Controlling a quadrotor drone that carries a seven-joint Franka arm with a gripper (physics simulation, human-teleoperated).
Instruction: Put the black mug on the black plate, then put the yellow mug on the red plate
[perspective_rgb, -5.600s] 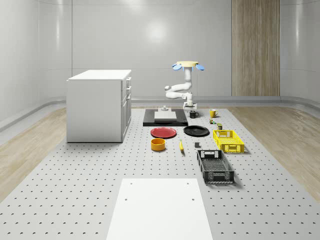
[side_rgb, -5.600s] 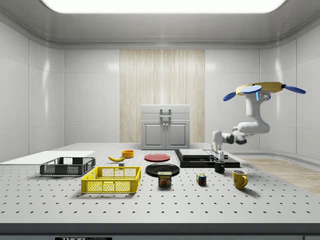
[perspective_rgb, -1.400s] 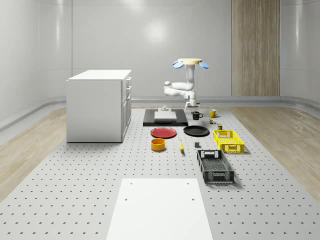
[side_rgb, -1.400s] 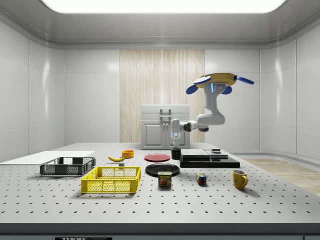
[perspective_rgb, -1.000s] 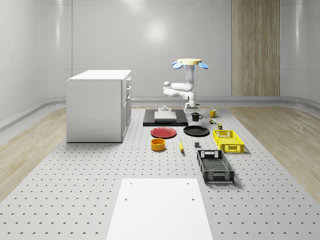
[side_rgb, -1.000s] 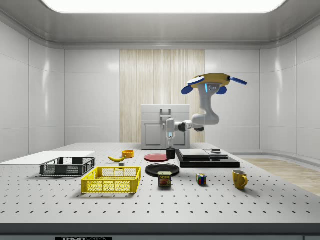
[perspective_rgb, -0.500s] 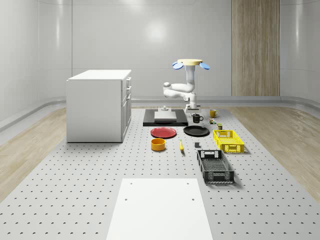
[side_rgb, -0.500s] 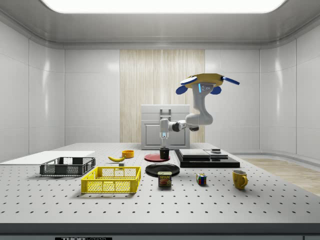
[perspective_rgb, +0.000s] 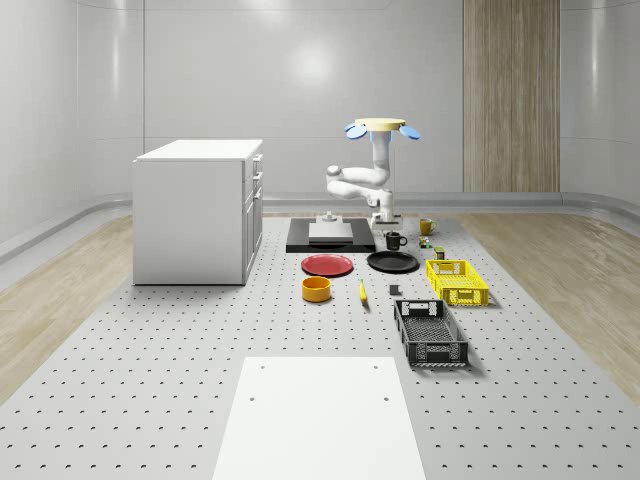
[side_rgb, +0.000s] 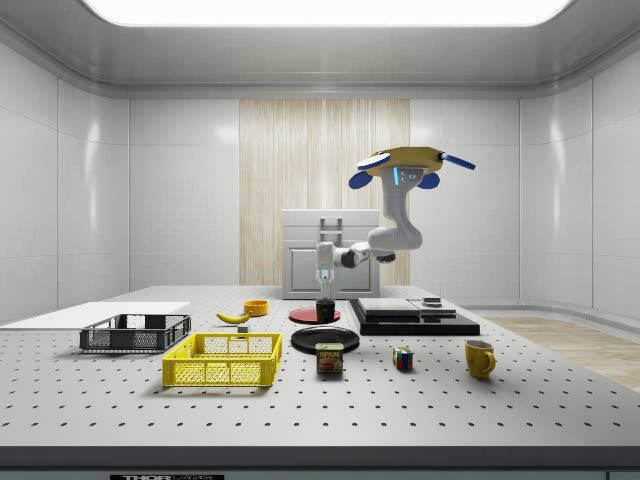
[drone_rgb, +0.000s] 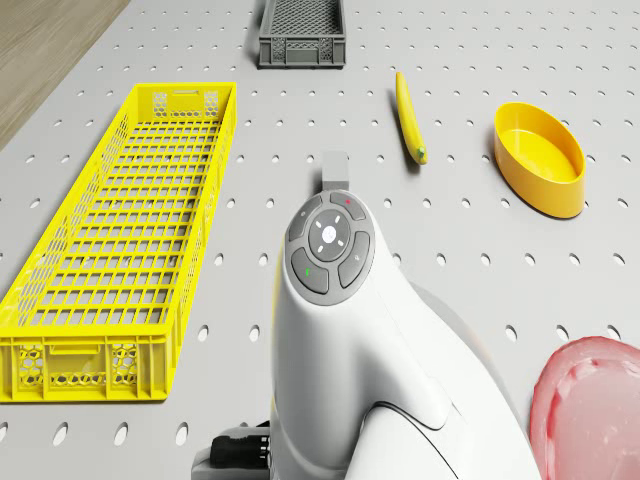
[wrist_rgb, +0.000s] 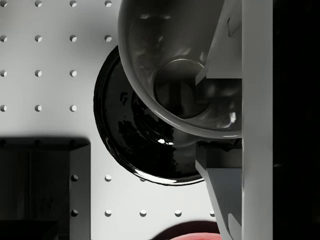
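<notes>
My gripper (side_rgb: 324, 295) is shut on the rim of the black mug (side_rgb: 325, 309) and holds it upright a little above the black plate (side_rgb: 325, 339). In the wrist view one finger (wrist_rgb: 226, 52) sits inside the mug (wrist_rgb: 170, 65) and the other outside, with the black plate (wrist_rgb: 131, 131) below. The mug (perspective_rgb: 396, 241) hangs over the middle of the plate (perspective_rgb: 392, 263). The red plate (perspective_rgb: 327, 265) lies beside the black one. The yellow mug (perspective_rgb: 426, 227) stands on the table farther back. The drone (perspective_rgb: 382, 128) hovers high over the table by the black slab.
A black slab (perspective_rgb: 330, 235) with a grey block lies behind the plates. A yellow crate (perspective_rgb: 456, 281), black crate (perspective_rgb: 430, 333), yellow bowl (perspective_rgb: 316, 289) and banana (perspective_rgb: 362, 292) sit nearer the front. A can (side_rgb: 330, 358) and cube (side_rgb: 402, 359) stand close by. A white cabinet (perspective_rgb: 198, 210) stands at the left.
The drone and arm have carried the black mug from beside the yellow mug toward the side view's left. It now hangs lower, over the black plate.
</notes>
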